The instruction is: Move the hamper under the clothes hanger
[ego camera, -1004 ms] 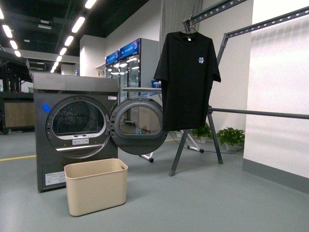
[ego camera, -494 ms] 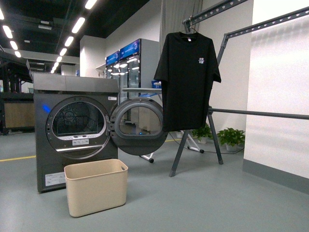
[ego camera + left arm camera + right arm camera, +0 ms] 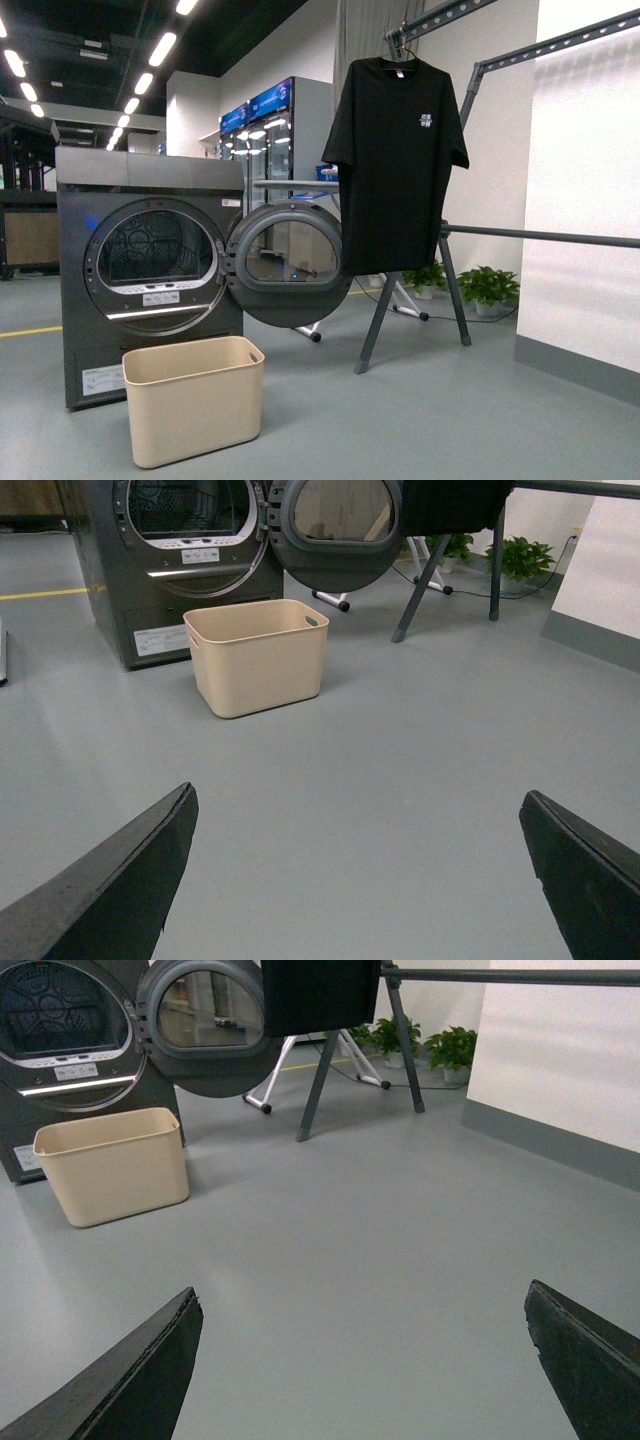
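Hamper (image 3: 193,400): ahead, left of clothes hanger (image 3: 540,236), likely nearer left arm.
Left end effector (image 3: 355,795): spread wide, empty.
Right end effector (image 3: 360,1292): spread wide, empty.

Beige hamper (image 3: 193,398), black shirt (image 3: 396,165)

The clothes hanger (image 3: 540,235) is cut off in the front view: its perforated arms are lost past the edge toward 1 o'clock, its long bar toward 3 o'clock. The print on the black T-shirt (image 3: 396,160) and the label on the dryer (image 3: 150,175) are too small to be read. Of the left claw (image 3: 357,792) and the right claw (image 3: 362,1288), only the spread fingertips are shown.
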